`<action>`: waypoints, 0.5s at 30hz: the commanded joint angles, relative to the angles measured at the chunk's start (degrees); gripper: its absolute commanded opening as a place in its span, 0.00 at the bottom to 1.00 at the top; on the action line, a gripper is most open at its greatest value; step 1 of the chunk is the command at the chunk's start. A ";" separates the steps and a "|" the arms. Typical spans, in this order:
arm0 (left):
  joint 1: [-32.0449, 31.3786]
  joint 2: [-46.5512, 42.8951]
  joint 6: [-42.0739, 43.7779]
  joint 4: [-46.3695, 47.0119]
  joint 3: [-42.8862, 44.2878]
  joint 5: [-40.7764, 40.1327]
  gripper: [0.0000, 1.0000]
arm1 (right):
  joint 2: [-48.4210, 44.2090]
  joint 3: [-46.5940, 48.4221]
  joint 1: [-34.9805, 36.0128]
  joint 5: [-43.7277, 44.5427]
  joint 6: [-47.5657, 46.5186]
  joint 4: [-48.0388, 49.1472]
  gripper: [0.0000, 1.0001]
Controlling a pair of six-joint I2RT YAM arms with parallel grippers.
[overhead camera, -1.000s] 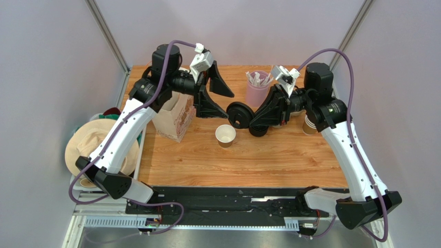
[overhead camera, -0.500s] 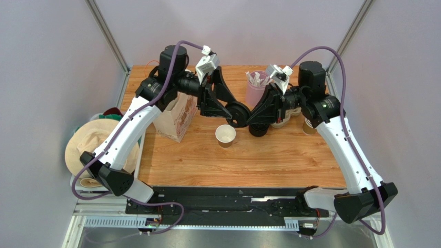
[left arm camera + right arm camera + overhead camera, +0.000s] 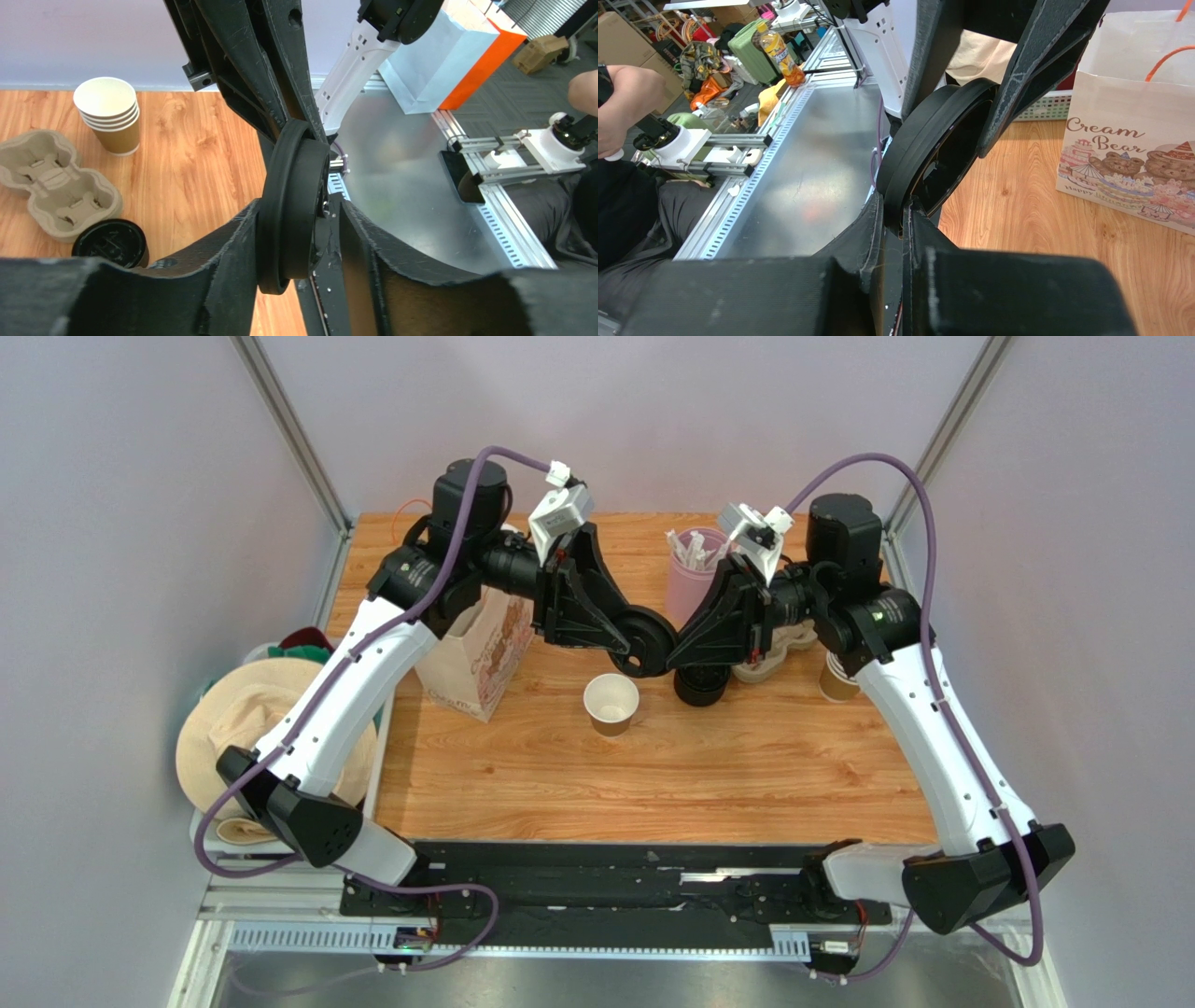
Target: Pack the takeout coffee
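Coffee cup point(image 3: 610, 703) stands open on the table point(image 3: 786, 756). Its black lid point(image 3: 647, 643) hangs high above, pinched by the right gripper point(image 3: 901, 213). The left gripper point(image 3: 300, 231) straddles the same lid, but I cannot tell if it clamps. This looks like a lid handover; next, 1 gripper must release.

You are working in a robotics lab, not a café. Two white robot arms point(image 3: 344, 686) are bolted to a black rail point(image 3: 617, 882) at the near edge of a wooden counter point(image 3: 786, 770). Plain grey walls point(image 3: 140, 546) and bare metal posts point(image 3: 288, 427) box it in. Outside the cell you see a sheet-metal surface point(image 3: 801, 161), slotted aluminium framing point(image 3: 502, 217), cardboard boxes point(image 3: 626, 31), a bottle point(image 3: 781, 52), and a person's forearm point(image 3: 626, 98) beside a white device point(image 3: 671, 140). The café things include stacked paper cups point(image 3: 109, 112), a cardboard tray point(image 3: 56, 185) and a printed paper bag point(image 3: 1137, 154).
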 commanded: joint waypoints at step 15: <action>-0.82 -0.44 3.11 -1.12 -0.51 0.92 0.31 | 1.67 4.02 0.93 -1.70 1.02 1.67 0.11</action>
